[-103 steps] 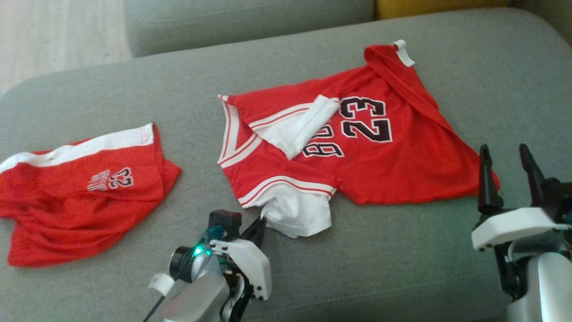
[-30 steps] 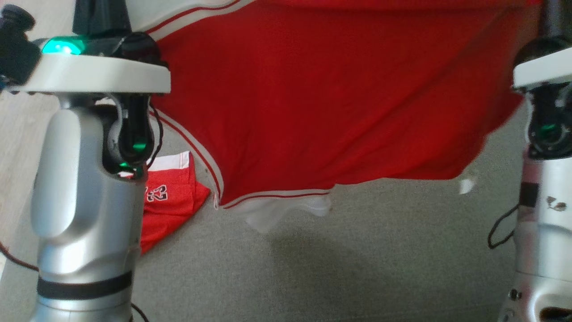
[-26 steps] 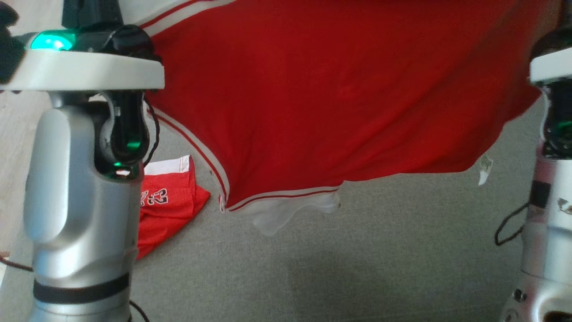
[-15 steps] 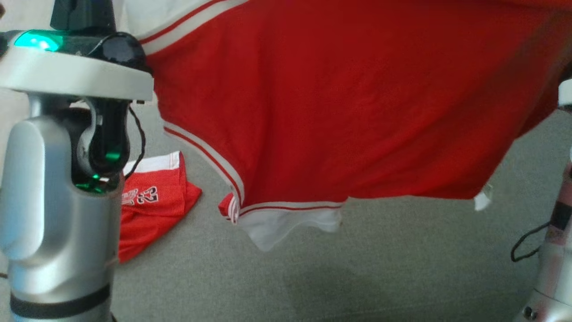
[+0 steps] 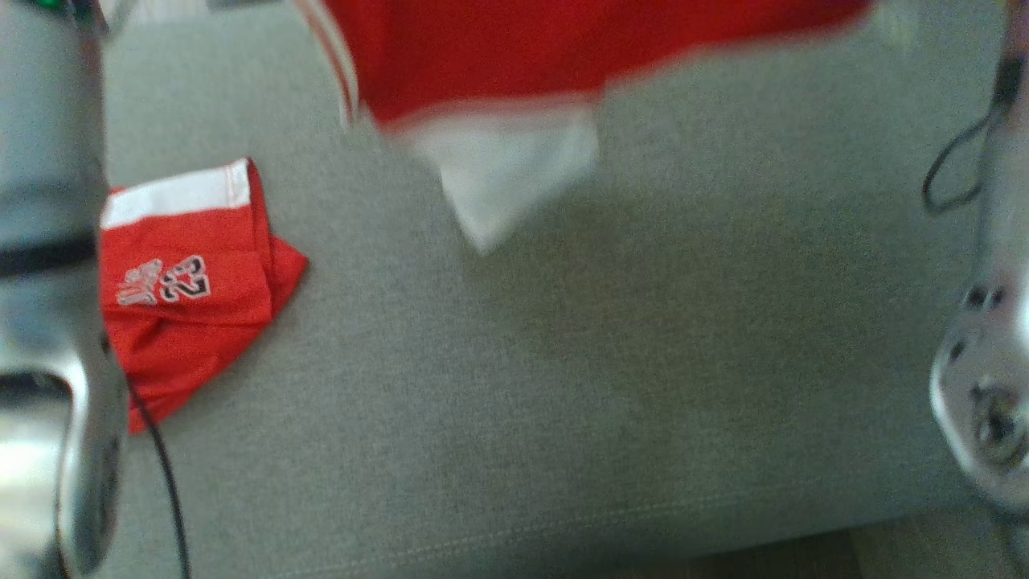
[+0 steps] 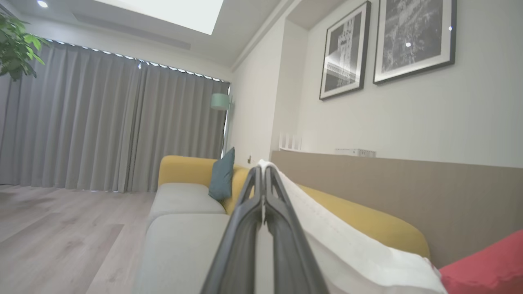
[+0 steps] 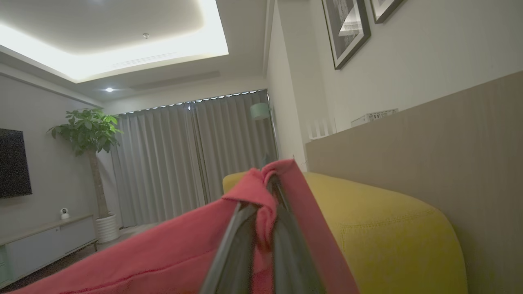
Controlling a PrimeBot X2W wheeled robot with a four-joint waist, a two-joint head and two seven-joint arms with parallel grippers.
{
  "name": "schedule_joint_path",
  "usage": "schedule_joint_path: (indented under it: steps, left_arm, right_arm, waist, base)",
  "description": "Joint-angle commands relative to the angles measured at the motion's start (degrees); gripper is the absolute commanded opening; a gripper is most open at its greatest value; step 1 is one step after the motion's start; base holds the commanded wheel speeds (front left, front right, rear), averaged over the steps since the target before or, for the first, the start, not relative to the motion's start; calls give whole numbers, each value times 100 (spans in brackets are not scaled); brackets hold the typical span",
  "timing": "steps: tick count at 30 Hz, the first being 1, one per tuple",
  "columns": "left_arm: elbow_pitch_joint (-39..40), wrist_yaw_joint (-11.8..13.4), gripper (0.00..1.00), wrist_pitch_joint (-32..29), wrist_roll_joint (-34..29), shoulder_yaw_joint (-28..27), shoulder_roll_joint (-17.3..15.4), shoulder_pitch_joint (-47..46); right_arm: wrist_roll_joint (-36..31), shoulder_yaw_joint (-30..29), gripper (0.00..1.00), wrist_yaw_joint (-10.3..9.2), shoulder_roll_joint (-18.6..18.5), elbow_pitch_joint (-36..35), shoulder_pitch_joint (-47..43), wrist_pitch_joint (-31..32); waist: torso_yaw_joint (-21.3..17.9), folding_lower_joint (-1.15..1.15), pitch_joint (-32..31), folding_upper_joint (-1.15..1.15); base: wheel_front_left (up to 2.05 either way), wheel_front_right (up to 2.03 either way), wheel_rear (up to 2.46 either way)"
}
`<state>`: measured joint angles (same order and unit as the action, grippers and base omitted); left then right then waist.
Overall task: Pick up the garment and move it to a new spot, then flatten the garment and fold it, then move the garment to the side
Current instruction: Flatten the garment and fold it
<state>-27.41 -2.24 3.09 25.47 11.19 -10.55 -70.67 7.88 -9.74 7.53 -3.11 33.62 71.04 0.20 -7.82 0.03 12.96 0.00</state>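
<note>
Garment: a red jersey with white trim, held up in the air across the top of the head view and blurred. Its lower hem and one white sleeve dangle above the grey sofa seat. The sleeve is the lowest part and looks clear of the cushion, with a soft shadow under it. No part of the jersey rests on the seat.

Why held so: a two-point hold, one edge per arm, lets the cloth hang open under its own weight. This reads as the carry to a new spot, and the spread should help the flattening to come. The left arm and right arm stand at the two edges of the head view, with the jersey strung between them.

Left fingers: shut tight, tips together, with a white edge of the jersey pinched between them. The cloth comes out at the tips and drapes off toward the lower right of the left wrist view, white first and red farther along.

Right fingers: closed on a bunched red fold that wraps over the tips. The rest falls away toward the lower left of the right wrist view.

Both wrist views look out over a yellow backrest, so the fingers point toward the wall, high above the seat.

Red shorts lie crumpled at the left of the seat, well apart from the hanging jersey. The bare cushion to their right seems the likely landing place. The white pinch looks thin, and a hard swing might pull it free.
</note>
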Motion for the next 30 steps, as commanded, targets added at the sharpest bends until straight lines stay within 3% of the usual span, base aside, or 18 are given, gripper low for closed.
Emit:
schedule_joint_path:
  steps: [1, 6, 14, 22, 30]
  left_arm:
    - [-9, -33, 0, 165, -66, -107, -177, -531]
    - [-884, -196, 0, 723, -87, 15, 103, -1341]
    - [-1736, -432, 0, 1013, -13, 412, 418, -926]
    - [-2255, -520, 0, 1143, 234, 924, 445, 481]
    - [-2104, -524, 0, 1174, 745, 1745, 199, 2166]
  right_arm:
    - [-106, 12, 0, -4, 15, 45, 489, -237]
    - [-398, -226, 0, -4, -72, 1067, 1386, -1115]
    - [-283, -294, 0, -4, -36, 2209, 980, -1452]
    - [-230, -139, 0, -4, -140, 3570, -169, -1187]
    - [-261, 440, 0, -4, -542, 3936, -1257, -587]
  waist:
    - [11, -3, 429, 0]
    - [180, -3, 666, 0]
    - [354, -3, 813, 0]
    - [513, -3, 584, 0]
    - [742, -3, -34, 0]
  base:
    - [0, 0, 0]
    - [0, 0, 0]
    - [0, 0, 0]
    - [0, 0, 0]
    - [0, 0, 0]
